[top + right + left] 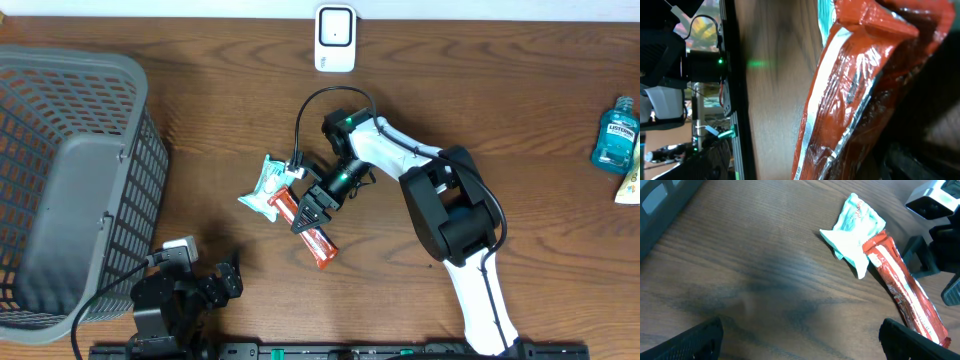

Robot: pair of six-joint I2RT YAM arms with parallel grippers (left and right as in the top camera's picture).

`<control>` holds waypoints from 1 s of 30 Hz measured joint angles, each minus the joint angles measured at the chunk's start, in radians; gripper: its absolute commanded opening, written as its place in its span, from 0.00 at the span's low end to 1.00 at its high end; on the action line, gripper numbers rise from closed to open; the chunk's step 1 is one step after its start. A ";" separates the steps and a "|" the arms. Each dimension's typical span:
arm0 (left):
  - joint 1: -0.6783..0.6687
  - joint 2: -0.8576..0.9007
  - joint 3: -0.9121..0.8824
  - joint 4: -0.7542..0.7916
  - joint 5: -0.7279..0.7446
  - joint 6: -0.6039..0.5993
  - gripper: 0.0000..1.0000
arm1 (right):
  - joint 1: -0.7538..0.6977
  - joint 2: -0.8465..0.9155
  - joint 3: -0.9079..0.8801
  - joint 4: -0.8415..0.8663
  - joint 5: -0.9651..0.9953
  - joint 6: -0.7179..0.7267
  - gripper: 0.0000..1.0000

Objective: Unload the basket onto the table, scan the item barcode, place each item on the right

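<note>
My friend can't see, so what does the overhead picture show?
A robot's right gripper reaches down to a red snack bar beside a teal packet on a wooden table. A grey basket stands at the left.

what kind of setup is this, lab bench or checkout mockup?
Looks like a mock checkout on a wooden table: a gray basket on the left, a white scanner-like unit at the far edge, and packaged goods lying loose, a red snack bar and a mouthwash bottle.
</note>
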 measured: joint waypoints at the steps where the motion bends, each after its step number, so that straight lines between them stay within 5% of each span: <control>1: 0.000 0.000 0.000 0.000 0.000 0.000 0.98 | 0.000 0.001 0.000 -0.010 0.002 0.004 0.86; 10: 0.000 0.000 0.000 0.000 0.000 0.000 0.98 | 0.005 0.005 0.000 -0.030 0.016 0.019 0.88; 18: 0.000 0.000 0.000 0.000 0.000 0.000 0.98 | 0.084 -0.006 0.020 -0.026 0.121 0.069 0.77; 23: 0.000 0.000 0.000 0.000 0.000 0.000 0.98 | 0.127 -0.008 0.023 -0.025 0.167 0.087 0.57; 30: 0.000 0.000 0.000 0.000 0.000 0.000 0.98 | 0.127 -0.002 0.023 -0.027 0.188 0.104 0.56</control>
